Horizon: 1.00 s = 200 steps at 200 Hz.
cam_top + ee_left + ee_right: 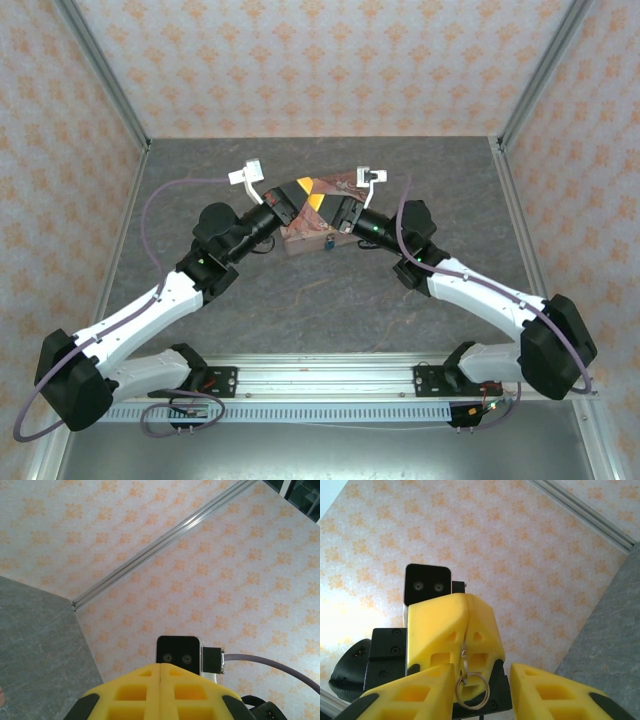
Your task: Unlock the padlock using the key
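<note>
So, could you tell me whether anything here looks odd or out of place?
Somewhat: a key ring dangles from the left gripper's shut fingertips, in the gap of the right gripper's parted fingers, both raised in the air. The padlock lies below at the pink tin's near edge.

Bright even light, soft shadows on the table (300, 300), washed-out glare on the wallpaper (342, 617), right wrist view

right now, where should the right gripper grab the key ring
Pinch the larger outer loop of the key ring, coming straight in with the right gripper: the loop sticks out of the shut left gripper, free, and sits between the right one's open fingers.
</note>
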### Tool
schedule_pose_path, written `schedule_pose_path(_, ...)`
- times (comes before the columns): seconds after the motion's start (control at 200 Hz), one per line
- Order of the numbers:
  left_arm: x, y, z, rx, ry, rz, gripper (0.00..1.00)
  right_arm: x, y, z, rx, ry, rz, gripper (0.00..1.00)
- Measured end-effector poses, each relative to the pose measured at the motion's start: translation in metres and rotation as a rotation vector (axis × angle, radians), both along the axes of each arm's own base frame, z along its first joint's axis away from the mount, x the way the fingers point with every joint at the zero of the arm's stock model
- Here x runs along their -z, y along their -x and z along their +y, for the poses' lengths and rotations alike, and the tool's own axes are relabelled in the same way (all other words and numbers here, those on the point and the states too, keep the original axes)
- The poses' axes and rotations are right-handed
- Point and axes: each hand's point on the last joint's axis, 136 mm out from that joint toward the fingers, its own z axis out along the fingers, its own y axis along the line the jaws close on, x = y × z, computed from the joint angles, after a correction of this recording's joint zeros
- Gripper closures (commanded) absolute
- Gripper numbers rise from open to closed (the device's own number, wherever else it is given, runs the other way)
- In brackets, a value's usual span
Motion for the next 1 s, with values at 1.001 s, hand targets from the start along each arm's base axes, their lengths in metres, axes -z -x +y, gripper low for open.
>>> schedule_pose_path(1.001,0.011,0.002,0.002,-0.015,-0.075,0.008,0.76,0.006,-0.002,-0.002,0.038,0.073,-0.002,1.00)
